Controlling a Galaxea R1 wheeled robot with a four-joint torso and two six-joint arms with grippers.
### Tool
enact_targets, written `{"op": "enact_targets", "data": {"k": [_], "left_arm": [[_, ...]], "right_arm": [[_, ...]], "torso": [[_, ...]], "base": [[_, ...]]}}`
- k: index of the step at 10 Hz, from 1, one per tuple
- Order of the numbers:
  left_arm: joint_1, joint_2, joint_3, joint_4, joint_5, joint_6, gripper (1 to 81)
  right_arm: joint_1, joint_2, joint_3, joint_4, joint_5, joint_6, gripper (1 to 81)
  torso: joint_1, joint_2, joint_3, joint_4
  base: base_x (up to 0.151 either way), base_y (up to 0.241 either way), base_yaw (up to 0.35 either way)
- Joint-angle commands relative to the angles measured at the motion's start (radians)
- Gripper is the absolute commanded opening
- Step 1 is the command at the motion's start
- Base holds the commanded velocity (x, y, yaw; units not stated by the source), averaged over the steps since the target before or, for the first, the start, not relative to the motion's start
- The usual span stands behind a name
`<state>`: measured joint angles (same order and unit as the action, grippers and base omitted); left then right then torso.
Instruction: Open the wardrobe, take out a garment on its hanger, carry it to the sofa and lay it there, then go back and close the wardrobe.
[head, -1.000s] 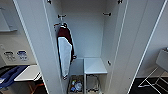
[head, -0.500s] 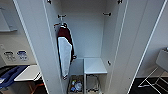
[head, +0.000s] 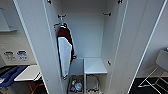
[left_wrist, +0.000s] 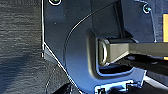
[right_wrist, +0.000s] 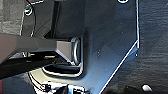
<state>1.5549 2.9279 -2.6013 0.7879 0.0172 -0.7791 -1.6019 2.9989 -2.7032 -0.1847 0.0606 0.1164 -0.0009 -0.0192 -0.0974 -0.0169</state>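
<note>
Wardrobe (head: 37, 37) stands open, both white doors swung outward and the interior fully exposed to the head view. Inside, on the rail at upper left, hangs a maroon garment with white sleeves (head: 65, 51) on its own hanger; no orange shirt is visible on the rail or anywhere in the cabinet. A white internal shelf (head: 94, 65) sits low on the right, with a small bin of mixed items (head: 75, 85) and a wire basket (head: 92, 84) beneath. To the left, outside the cabinet, a strip of the blue sofa (head: 10, 75) shows beside a white table (head: 27, 73); a white chair (head: 160, 65) stands at the right.

Compared with the two earlier head frames, nothing has shifted: same framing, same door positions, same hanging garment. The robot appears stationary before the cabinet.

Judgement: the orange garment is probably already out, leaving the closing of the doors outstanding.

Gripper state: both wrist views present dark robot plate and floor; whether either gripper is released or clenched cannot be told.
</note>
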Motion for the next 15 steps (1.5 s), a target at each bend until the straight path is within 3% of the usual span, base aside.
{"op": "enact_targets", "data": {"k": [1, 2, 3, 5, 7, 9, 15], "left_arm": [[-0.037, 0.001, 0.007, -0.609, 0.029, 0.563, 81.1], [-0.035, 0.004, 0.009, -0.679, 0.029, 0.623, 81.1], [-0.037, 0.011, 0.006, -0.691, 0.029, 0.635, 81.1], [-0.051, -0.01, 0.018, -0.668, 0.027, 0.643, 81.1], [-0.048, -0.066, 0.135, -0.661, -0.032, 0.644, 81.1], [-0.049, -0.125, 0.233, -0.661, -0.051, 0.643, 81.1], [-0.052, -0.125, 0.228, -0.661, -0.056, 0.643, 81.1]], "right_arm": [[0.023, -0.015, 0.008, -0.004, -0.062, -0.003, 81.1], [0.024, -0.022, 0.022, -0.004, -0.062, -0.003, 81.1], [0.026, -0.054, 0.078, -0.004, -0.061, -0.003, 81.1], [0.029, -0.159, 0.255, -0.006, -0.058, -0.003, 81.1], [0.03, -0.226, 0.353, -0.001, -0.052, -0.001, 81.1], [0.032, -0.24, 0.369, 0.001, -0.044, -0.001, 81.1], [0.024, -0.222, 0.343, 0.002, -0.044, -0.001, 81.1]], "torso": [[0.001, 0.0, 0.0, 0.0], [0.001, 0.0, 0.0, 0.0], [0.001, 0.0, 0.0, 0.0], [0.001, 0.0, 0.0, 0.0], [0.001, 0.0, 0.0, 0.0], [0.001, 0.0, 0.0, 0.0], [0.001, 0.0, 0.0, 0.0]], "base": [[0.0, 0.0, 0.0], [0.0, 0.0, 0.0], [0.0, 0.0, 0.0], [0.0, 0.0, 0.0], [0.0, 0.0, 0.0], [0.0, 0.0, 0.0], [0.0, 0.0, 0.0]]}}
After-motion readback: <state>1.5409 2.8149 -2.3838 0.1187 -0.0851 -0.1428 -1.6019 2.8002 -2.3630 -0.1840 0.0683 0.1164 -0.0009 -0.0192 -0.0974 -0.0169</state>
